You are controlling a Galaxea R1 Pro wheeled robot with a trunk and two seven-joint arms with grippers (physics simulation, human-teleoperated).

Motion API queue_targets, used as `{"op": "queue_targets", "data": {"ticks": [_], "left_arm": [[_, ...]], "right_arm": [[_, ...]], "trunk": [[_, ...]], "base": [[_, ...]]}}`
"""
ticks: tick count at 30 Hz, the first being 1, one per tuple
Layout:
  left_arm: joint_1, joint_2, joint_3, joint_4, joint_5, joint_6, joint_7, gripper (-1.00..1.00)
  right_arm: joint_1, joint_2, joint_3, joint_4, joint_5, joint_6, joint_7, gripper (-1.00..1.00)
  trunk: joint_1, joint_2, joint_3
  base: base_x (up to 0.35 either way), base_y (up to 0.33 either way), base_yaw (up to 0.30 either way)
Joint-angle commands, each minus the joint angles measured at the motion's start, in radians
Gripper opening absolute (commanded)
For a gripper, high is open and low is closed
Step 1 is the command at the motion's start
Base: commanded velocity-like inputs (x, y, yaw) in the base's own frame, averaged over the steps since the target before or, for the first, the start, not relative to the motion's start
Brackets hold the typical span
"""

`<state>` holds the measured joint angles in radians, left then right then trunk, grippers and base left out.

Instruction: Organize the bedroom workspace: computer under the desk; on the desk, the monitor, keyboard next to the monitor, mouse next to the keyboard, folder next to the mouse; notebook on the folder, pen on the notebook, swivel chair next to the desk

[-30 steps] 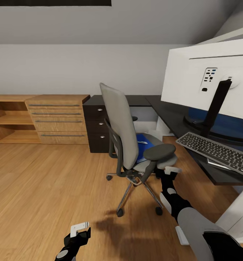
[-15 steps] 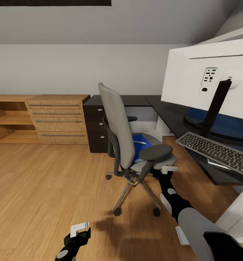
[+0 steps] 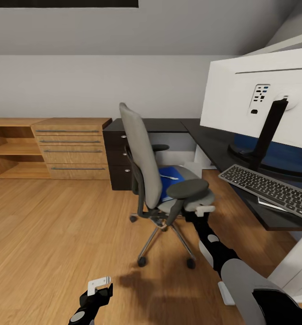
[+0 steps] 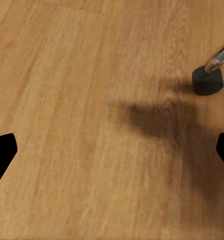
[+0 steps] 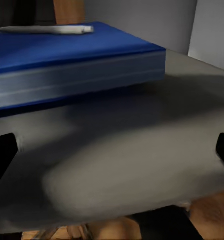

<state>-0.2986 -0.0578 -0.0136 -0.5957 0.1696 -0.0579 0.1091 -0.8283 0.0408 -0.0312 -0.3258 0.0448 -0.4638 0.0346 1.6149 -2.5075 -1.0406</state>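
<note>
The grey swivel chair (image 3: 144,167) stands mid-floor, left of the black desk (image 3: 218,149). On its seat lies a flat blue folder or notebook (image 3: 168,177) with a white pen (image 3: 171,176) on top; up close the blue stack (image 5: 71,65) and pen (image 5: 41,30) rest on the grey seat (image 5: 142,125). My right gripper (image 3: 204,210) is open, pressed against the seat's near edge under the armrest (image 3: 187,188). The white monitor (image 3: 259,97) and keyboard (image 3: 268,187) are on the desk. My left gripper (image 3: 99,285) hangs open, low over the floor.
A dark drawer unit (image 3: 119,155) and a wooden dresser (image 3: 72,149) with open shelves line the back wall. A white box (image 3: 295,266) stands under the desk's near end. A chair caster (image 4: 208,81) is on the wooden floor (image 3: 56,234).
The chair has rolled and turned to the left, away from the desk's near end, and my right arm has followed with the gripper against the seat. The left arm has not moved.
</note>
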Motion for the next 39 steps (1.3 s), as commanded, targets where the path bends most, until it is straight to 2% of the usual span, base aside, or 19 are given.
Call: {"op": "queue_targets", "data": {"ticks": [1,4,7,17,20,23,27,39], "left_arm": [[0.0,0.0,-0.002,0.0,0.009,-0.003,0.003,1.0],[0.0,0.0,-0.002,0.0,0.008,-0.003,0.003,1.0],[0.0,0.0,-0.002,0.0,0.008,-0.003,0.004,1.0],[0.0,0.0,-0.002,0.0,0.008,-0.003,0.004,1.0],[0.0,0.0,-0.002,0.0,0.008,-0.003,0.004,1.0],[0.0,-0.001,-0.002,0.0,0.008,-0.003,0.004,1.0],[0.0,-0.002,-0.002,0.0,0.008,-0.003,0.005,1.0],[0.0,-0.002,-0.002,0.0,0.008,-0.003,0.006,1.0]], "right_arm": [[0.0,0.001,0.001,0.042,0.01,-0.003,0.026,1.0],[0.0,0.0,0.001,0.043,0.01,-0.003,0.081,1.0],[0.0,0.001,0.001,0.043,0.01,-0.002,0.107,1.0],[0.0,-0.009,-0.001,0.044,0.006,0.002,0.104,1.0],[0.0,-0.015,-0.005,0.044,0.003,0.005,0.079,1.0],[0.0,-0.017,-0.009,0.043,-0.002,0.004,-0.01,1.0],[0.0,-0.012,-0.009,0.04,-0.004,0.002,-0.09,1.0],[0.0,0.021,-0.005,0.039,-0.002,-0.001,-0.116,1.0]], "trunk": [[0.0,0.0,-0.001],[0.0,0.0,-0.001],[0.0,0.0,-0.001],[0.0,0.0,-0.001],[0.0,0.0,-0.001],[0.0,0.0,-0.001],[0.0,0.0,-0.001],[0.0,0.0,-0.001]], "base": [[0.0,0.0,0.0],[0.0,0.0,0.0],[0.0,0.0,0.0],[0.0,0.0,0.0],[0.0,0.0,0.0],[0.0,0.0,0.0],[0.0,0.0,0.0],[0.0,0.0,0.0]]}}
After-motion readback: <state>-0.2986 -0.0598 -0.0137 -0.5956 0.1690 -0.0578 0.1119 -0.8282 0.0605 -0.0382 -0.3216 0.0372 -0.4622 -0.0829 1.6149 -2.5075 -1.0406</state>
